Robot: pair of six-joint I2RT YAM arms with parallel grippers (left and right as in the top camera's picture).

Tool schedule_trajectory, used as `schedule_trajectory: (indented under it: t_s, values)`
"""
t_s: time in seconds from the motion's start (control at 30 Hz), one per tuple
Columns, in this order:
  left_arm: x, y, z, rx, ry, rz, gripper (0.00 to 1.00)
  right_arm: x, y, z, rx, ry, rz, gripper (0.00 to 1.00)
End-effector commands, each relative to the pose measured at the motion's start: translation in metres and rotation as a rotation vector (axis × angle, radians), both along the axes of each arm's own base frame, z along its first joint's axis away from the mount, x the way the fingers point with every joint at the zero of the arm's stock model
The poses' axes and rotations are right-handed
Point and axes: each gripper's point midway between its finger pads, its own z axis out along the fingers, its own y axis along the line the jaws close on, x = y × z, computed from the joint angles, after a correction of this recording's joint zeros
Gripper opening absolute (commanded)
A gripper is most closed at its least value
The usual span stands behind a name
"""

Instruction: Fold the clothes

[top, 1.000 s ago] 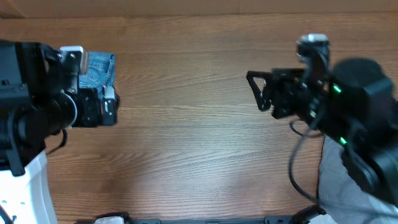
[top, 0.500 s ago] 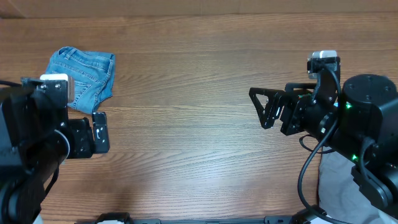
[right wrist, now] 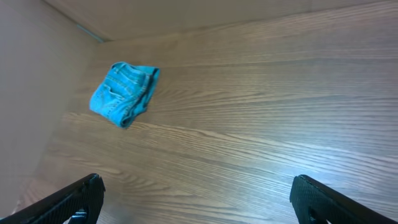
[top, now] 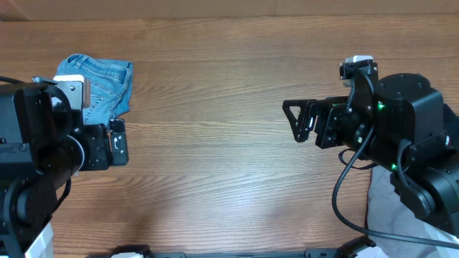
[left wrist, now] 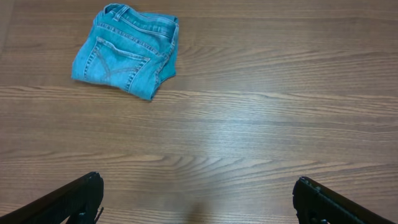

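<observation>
The light-blue denim jeans [top: 107, 86] lie folded into a small square bundle at the far left of the wooden table. They show in the left wrist view [left wrist: 126, 51] with a stitched back pocket up, and in the right wrist view [right wrist: 123, 93]. My left gripper [left wrist: 198, 200] is open and empty, above the table in front of the jeans, apart from them. My right gripper [top: 295, 122] is open and empty on the right side, far from the jeans; its fingertips frame bare wood in the right wrist view [right wrist: 198, 196].
A light grey cloth [top: 391, 208] lies at the lower right under the right arm. The table's far edge [top: 229, 16] runs along the top. A wall or board borders the table's left side in the right wrist view [right wrist: 37, 74].
The left arm has drawn back slightly from over the jeans, which now lie less covered in the overhead view. The right arm has lowered slightly.
</observation>
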Motion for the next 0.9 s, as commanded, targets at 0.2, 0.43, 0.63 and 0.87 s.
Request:
schedule_trajectory:
  t_s: [0.2,0.43,0.63,0.87]
  values:
    - [0.006,0.001,-0.005,-0.003,0.024,0.019,1.0,-0.022,-0.062,0.035,-0.096,-0.191,-0.224,1.0]
    - [0.008,0.001,-0.007,-0.002,0.032,0.018,1.0,-0.021,-0.098,0.06,-0.148,-0.406,-0.334,1.0]
    - [0.008,0.001,-0.007,-0.003,0.032,0.019,1.0,-0.008,-0.112,0.02,-0.089,-0.472,-0.35,1.0]
    - [0.008,0.001,-0.007,-0.003,0.032,0.019,1.0,-0.017,-0.126,-0.088,-0.076,-0.38,-0.38,1.0]
